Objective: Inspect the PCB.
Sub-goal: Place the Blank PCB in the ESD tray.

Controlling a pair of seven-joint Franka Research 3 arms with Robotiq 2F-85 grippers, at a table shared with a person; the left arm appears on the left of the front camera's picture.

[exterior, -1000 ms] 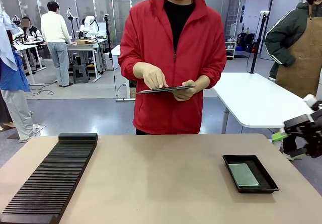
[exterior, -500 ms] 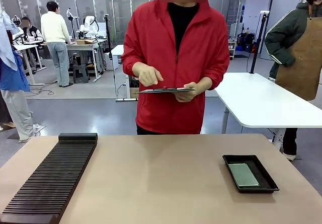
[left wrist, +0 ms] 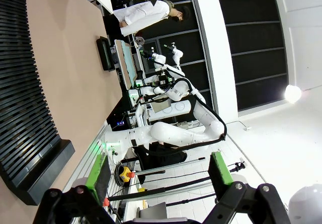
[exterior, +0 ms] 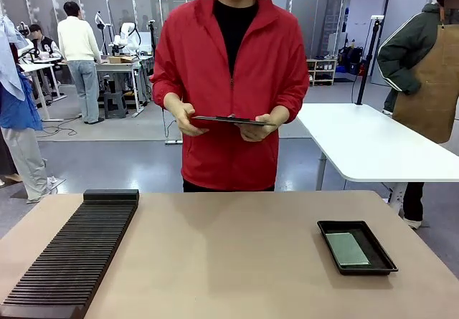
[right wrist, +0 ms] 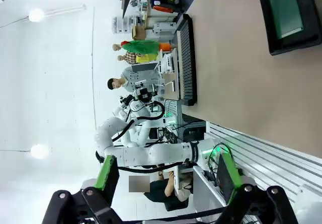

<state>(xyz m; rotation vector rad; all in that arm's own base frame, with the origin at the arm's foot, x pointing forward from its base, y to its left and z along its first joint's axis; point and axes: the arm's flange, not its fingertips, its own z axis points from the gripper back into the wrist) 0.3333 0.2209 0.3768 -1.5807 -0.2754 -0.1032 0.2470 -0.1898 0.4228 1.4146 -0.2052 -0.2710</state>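
The PCB [exterior: 347, 248], a small green board, lies flat inside a shallow black tray [exterior: 322, 228] on the right side of the tan table. In the right wrist view the PCB [right wrist: 284, 5] and its tray [right wrist: 266, 30] show at the top right, far from my right gripper [right wrist: 166, 176], which is open and holds nothing. My left gripper [left wrist: 158, 172] is open too, with nothing between its green pads, off the table's side. Across the table a person in a red jacket holds a dark tablet [exterior: 229, 120] in both hands.
A long black slotted rack [exterior: 75, 251] lies along the table's left side, also seen as the rack [left wrist: 22, 83] and the rack [right wrist: 186, 58] in the wrist views. A white table [exterior: 358, 143] stands behind at the right, with other people farther back.
My right gripper, at the right edge of the front view a second ago, has withdrawn out of it. The person stopped tapping the tablet and now holds it with both hands, shifted slightly left.
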